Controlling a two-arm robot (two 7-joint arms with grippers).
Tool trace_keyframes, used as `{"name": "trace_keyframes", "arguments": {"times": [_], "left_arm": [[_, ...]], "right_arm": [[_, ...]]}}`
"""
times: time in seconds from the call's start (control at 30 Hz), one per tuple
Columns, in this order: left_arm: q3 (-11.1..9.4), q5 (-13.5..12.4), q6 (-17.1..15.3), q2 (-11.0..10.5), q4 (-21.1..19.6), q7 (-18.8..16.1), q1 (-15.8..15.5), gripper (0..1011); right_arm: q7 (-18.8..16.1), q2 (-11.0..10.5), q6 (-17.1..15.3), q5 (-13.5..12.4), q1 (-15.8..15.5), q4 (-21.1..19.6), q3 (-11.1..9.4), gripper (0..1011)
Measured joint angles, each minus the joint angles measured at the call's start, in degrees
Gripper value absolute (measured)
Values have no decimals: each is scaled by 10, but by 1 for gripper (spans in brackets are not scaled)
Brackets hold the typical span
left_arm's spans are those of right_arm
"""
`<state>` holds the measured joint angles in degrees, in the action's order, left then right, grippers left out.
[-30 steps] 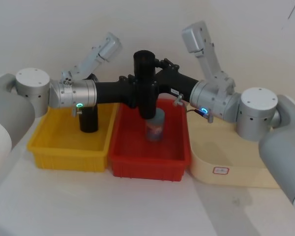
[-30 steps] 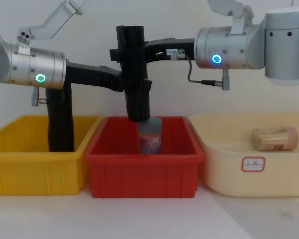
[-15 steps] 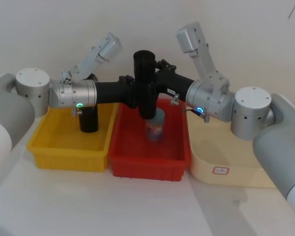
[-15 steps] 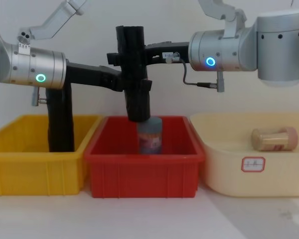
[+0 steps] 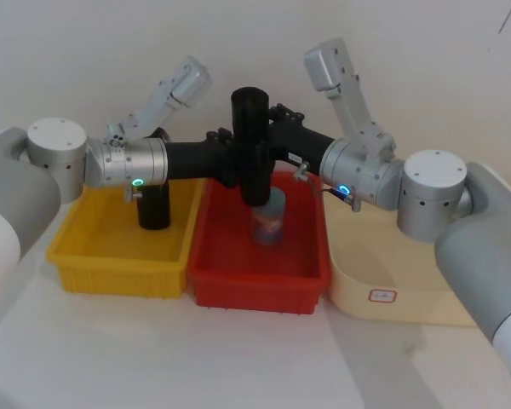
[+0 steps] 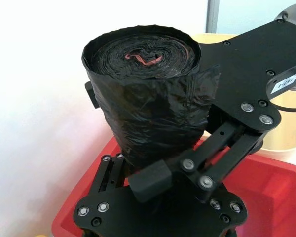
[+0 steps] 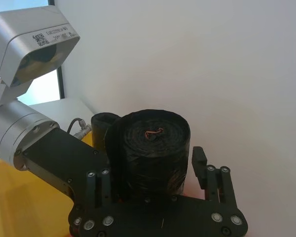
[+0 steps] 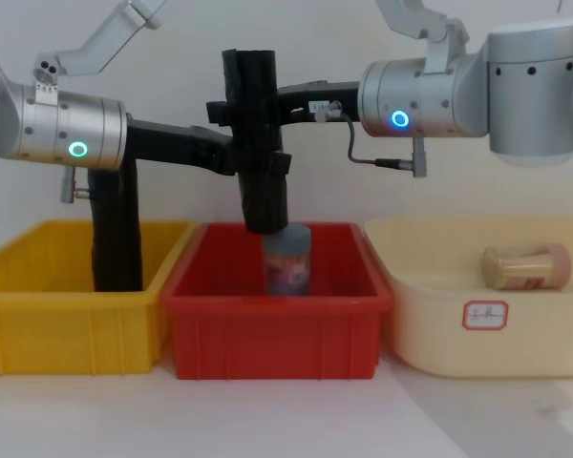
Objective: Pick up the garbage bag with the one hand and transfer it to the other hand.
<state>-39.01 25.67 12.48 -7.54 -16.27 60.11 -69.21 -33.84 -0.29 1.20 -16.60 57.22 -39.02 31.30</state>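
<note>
Head view first: the garbage bag [image 5: 253, 146] hangs upright above the red bin [image 5: 260, 285], held by the left arm, and over the last second the blue-lit right arm has slid in toward the centre, bringing the right pincer [image 5: 271, 129] up to the roll, while the left pincer [image 5: 228, 160] has not budged. Judging by that, the handover is at its midpoint, receiver arriving, giver not yet letting go. Left wrist view now: the left pincer [image 6: 138, 170] is clamped on the roll's lower part, fingers pressed into the crinkled black film, the rolled end facing up with a red core showing. Right wrist view: the right pincer [image 7: 148, 168] straddles the roll, 1 finger [image 7: 199, 163] standing just off its side with a sliver of gap, so it reads as not yet closed. Chest view to finish: the bag's long axis runs vertical, top end pointing at the ceiling, bottom end hovering just over the blue can [image 8: 286, 260] standing in the red bin, the left pincer gripping lower and the right still open higher up. A second black roll [image 8: 115, 229] stands in the yellow bin [image 8: 67, 329].
</note>
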Motion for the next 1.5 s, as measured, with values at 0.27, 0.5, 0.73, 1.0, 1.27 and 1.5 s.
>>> {"name": "trace_keyframes", "arguments": {"times": [0.27, 0.5, 0.73, 1.0, 1.27, 1.5], "left_arm": [[0, 0, 0, 0, 0, 0, 0, 464], [0, 0, 0, 0, 0, 0, 0, 464], [0, 0, 0, 0, 0, 0, 0, 464], [0, 0, 0, 0, 0, 0, 0, 464], [0, 0, 0, 0, 0, 0, 0, 464], [0, 0, 0, 0, 0, 0, 0, 464]], "right_arm": [[1, 2, 1, 1, 1, 3, -1, 659], [1, 2, 1, 1, 1, 4, -1, 538], [1, 3, 1, 1, 2, 4, -1, 538], [1, 3, 1, 1, 2, 5, -2, 538], [2, 3, 1, 1, 2, 5, -2, 538], [2, 3, 1, 1, 2, 5, -2, 538]]}}
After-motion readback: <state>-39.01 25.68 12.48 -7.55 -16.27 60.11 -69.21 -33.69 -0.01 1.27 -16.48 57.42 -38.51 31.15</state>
